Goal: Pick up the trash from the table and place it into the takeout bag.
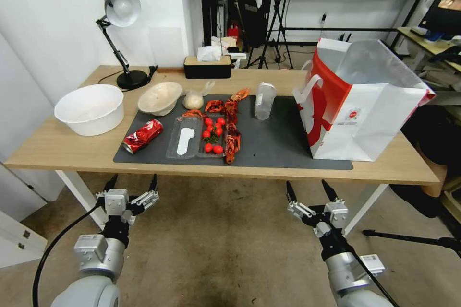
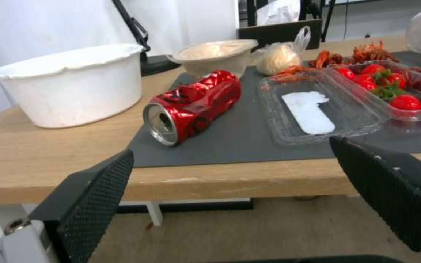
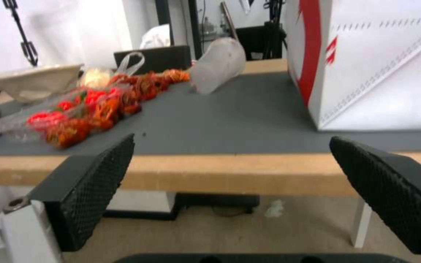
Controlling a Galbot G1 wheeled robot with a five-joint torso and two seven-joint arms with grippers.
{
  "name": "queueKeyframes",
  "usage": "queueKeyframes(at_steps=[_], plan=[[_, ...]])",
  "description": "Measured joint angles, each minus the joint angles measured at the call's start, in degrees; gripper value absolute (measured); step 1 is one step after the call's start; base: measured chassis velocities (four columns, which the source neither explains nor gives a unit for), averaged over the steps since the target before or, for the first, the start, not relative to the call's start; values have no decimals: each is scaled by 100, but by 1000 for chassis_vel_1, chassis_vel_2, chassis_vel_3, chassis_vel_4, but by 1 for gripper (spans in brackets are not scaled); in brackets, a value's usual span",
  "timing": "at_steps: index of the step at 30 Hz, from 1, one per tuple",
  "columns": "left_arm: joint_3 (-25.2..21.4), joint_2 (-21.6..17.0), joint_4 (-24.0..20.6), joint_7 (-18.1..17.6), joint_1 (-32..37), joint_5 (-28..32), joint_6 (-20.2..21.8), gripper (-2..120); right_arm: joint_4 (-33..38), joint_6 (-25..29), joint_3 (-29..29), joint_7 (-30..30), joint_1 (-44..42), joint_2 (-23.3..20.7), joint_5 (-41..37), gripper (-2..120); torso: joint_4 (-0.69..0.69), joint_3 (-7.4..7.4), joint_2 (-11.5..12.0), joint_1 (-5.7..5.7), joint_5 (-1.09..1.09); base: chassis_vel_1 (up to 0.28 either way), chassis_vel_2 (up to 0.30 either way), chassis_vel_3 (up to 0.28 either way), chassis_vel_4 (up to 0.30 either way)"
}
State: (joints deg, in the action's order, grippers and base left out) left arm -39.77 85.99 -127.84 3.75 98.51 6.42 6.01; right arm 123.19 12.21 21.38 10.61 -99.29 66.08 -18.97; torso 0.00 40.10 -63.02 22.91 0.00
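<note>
Two grippers hang below the near edge of the table (image 1: 57, 146), both with fingers spread and holding nothing. The left gripper (image 1: 132, 185) is the nearer one to the crushed red soda can (image 1: 142, 135), which lies on its side at the left end of the dark grey mat (image 1: 283, 146), just beyond and slightly right of it. Its long axis runs from near-left to far-right, the open mouth towards the gripper. The right gripper (image 1: 309, 190) waits near the takeout bag (image 1: 365, 110), which probably stands open.

— Far left? White tub (image 1: 89, 108), black desk lamp (image 1: 120, 33) behind.
— Middle? Clear tray (image 1: 197, 137) of cherry tomatoes (image 1: 213, 134), crayfish shells (image 1: 232, 124) alongside.
— At back? Black tissue box (image 1: 207, 66).
</note>
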Motion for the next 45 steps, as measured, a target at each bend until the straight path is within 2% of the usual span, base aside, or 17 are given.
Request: queueKeyframes(at_steps=[12, 15, 19, 22, 23, 25, 26, 28, 30, 31, 34, 39, 41, 45], plan=[[-52, 6, -20, -1, 23, 5, -16, 100, -179, 73, -182, 73, 40, 57, 165, 100, -1, 0, 0, 0, -1, 0, 0, 0, 0], [-52, 8, -20, -1, 21, 4, -28, 100, -91, -195, -490, 489, 430, -81, 112, 100, 0, 0, 0, 0, 0, 0, 0, 0, 0], [-58, 8, -49, -1, 19, 2, -29, 100, -63, -473, -711, 753, 846, -205, -94, 100, -1, 1, 0, 0, 1, 0, 0, 0, 0], [-70, 21, -121, -1, 33, -8, -26, 100, -145, -983, -1188, 1189, 1830, -483, -690, 100, 0, 1, 0, 1, 0, 0, 0, 0, 0], [-70, 21, -121, -1, 33, -8, -26, 100, -145, -983, -1188, 1189, 1830, -483, -690, 100, 0, 1, 0, 1, 0, 0, 0, 0, 0], [-82, 37, -142, -1, 48, -26, -19, 100, -399, -1244, -1651, 1504, 2705, -704, -1148, 100, 0, 1, 0, 0, 0, 0, 0, 0, 0], [-82, 37, -142, -1, 48, -26, -19, 100, -399, -1244, -1651, 1504, 2705, -704, -1148, 100, 0, 1, 0, 0, 0, 0, 0, 0, 0], [-106, 53, -145, 1, 52, -49, -7, 100, -855, -1440, -2248, 1894, 3792, -854, -1651, 100, -1, 1, 0, 1, 0, 0, 0, 0, 0], [-123, 88, -132, 4, 47, -79, 1, 100, -1457, -1567, -2833, 2314, 4860, -796, -2122, 100, -1, 2, 0, 2, -1, 0, 0, 0, 0], [-123, 88, -132, 4, 47, -79, 1, 100, -1457, -1567, -2833, 2314, 4860, -796, -2122, 100, -1, 2, 0, 2, -1, 0, 0, 0, 0], [-130, 126, -82, 6, 31, -104, 1, 100, -2016, -1710, -3404, 2782, 5870, -599, -2590, 100, 1, 1, 0, 2, -1, 0, 0, 0, 0], [-133, 141, -26, 7, -6, -107, 1, 100, -2428, -1815, -3795, 3145, 6523, -430, -2823, 100, 0, 1, 1, 2, -1, 0, 0, 0, 0], [-142, 138, 37, 7, -42, -102, -6, 100, -2750, -2043, -4044, 3539, 6959, -265, -2920, 100, 0, 1, 0, 2, -1, 0, 0, 0, 0], [-145, 130, 119, 7, -93, -82, -17, 100, -3096, -2271, -4276, 3870, 7310, -129, -3132, 100, -1, 1, 0, 2, -1, 0, 0, 0, 0]])
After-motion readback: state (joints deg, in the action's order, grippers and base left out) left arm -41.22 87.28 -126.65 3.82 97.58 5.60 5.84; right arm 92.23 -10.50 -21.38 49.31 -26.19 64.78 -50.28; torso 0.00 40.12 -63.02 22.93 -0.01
